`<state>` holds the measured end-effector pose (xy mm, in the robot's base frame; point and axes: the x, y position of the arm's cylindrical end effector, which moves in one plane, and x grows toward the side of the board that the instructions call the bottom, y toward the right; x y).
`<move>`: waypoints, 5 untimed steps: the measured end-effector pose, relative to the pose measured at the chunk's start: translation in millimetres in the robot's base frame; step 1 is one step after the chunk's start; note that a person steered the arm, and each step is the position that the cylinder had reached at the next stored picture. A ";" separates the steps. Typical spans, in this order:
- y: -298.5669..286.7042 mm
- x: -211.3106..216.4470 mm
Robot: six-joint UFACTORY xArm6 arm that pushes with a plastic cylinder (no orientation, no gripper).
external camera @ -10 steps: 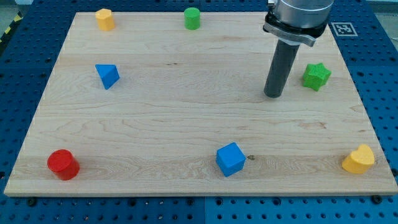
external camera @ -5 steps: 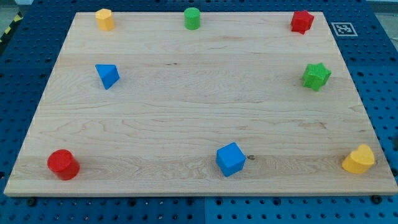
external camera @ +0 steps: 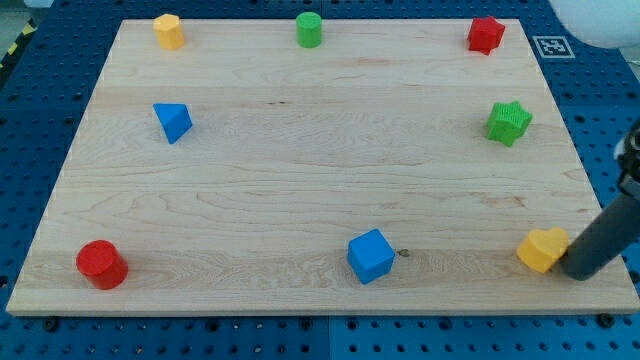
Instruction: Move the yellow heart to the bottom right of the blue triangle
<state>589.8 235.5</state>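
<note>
At the view's far left, near the bottom corner of the wooden counter [external camera: 300, 170], sits a red cylinder [external camera: 101, 264], and above it, well apart, the blue triangle [external camera: 172, 121], the landmark for this task; a yellow block [external camera: 168, 30] of unclear shape sits at the top left corner. Moving right, a green cylinder [external camera: 309, 29] stands at the top edge and a blue cube [external camera: 371, 255] near the bottom edge. Further right come a red block [external camera: 485, 34] at the top and a green star [external camera: 509, 122] below it. The yellow heart [external camera: 544, 249] lies near the bottom right corner, far from the triangle. My tip [external camera: 577, 272] rests just at its right side, touching or nearly so (a sensible spot for pushing it leftward). The rod slants up toward the view's right edge. The tool is a plain rod, so it grips nothing.
</note>
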 end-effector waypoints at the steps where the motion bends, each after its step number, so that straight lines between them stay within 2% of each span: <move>1: -28.5 0.0; 3: -47.8 -3.1; 5: -46.9 -31.0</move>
<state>558.8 188.7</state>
